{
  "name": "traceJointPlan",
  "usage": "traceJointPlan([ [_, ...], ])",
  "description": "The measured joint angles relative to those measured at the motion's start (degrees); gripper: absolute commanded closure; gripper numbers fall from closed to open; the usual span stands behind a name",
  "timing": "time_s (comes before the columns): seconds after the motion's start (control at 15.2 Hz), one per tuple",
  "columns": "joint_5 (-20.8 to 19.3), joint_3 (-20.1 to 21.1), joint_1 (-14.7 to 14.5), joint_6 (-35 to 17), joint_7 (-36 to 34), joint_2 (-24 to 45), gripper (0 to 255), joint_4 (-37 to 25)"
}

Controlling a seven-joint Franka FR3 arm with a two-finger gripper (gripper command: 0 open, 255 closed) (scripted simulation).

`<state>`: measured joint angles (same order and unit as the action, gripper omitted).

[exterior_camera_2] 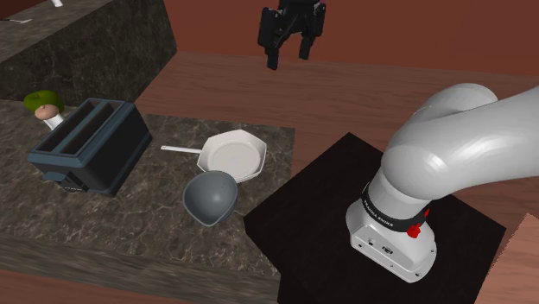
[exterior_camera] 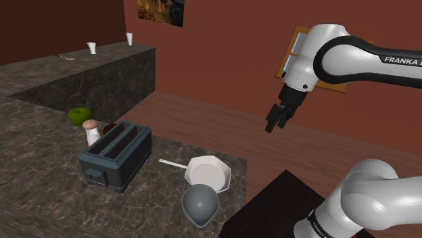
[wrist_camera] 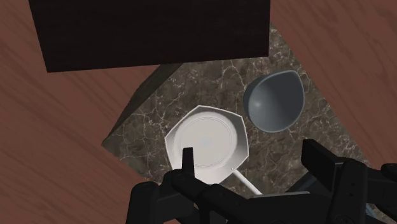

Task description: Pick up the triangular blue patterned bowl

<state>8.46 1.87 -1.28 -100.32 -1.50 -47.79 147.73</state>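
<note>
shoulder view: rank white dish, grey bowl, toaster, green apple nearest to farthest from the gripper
1. white dish, counter edge, down-left of the gripper
2. grey bowl, beside the dish
3. toaster, farther left
4. green apple, beyond the toaster

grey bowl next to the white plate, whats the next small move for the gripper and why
Probably bring the gripper across and down toward the grey triangular bowl. The gripper hangs open and empty high over the wooden floor, off the dark marbled countertop, while the bowl sits near the countertop's edge beside the white plate.
</note>
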Motion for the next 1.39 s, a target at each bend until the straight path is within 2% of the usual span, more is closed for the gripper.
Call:
traceJointPlan([
  [0.33, 2.82, 2.73, -1.42, -10.51, -1.58, 2.80, 0, 7.15],
  [0.66, 6.47, 6.19, -3.65, -22.87, -3.41, 9.33, 0, 12.28],
  [1.06, 11.10, 9.96, -6.46, -39.08, -4.67, 21.85, 0, 15.08],
  [1.39, 14.66, 12.44, -8.62, -52.33, -5.01, 35.17, 0, 14.21],
])
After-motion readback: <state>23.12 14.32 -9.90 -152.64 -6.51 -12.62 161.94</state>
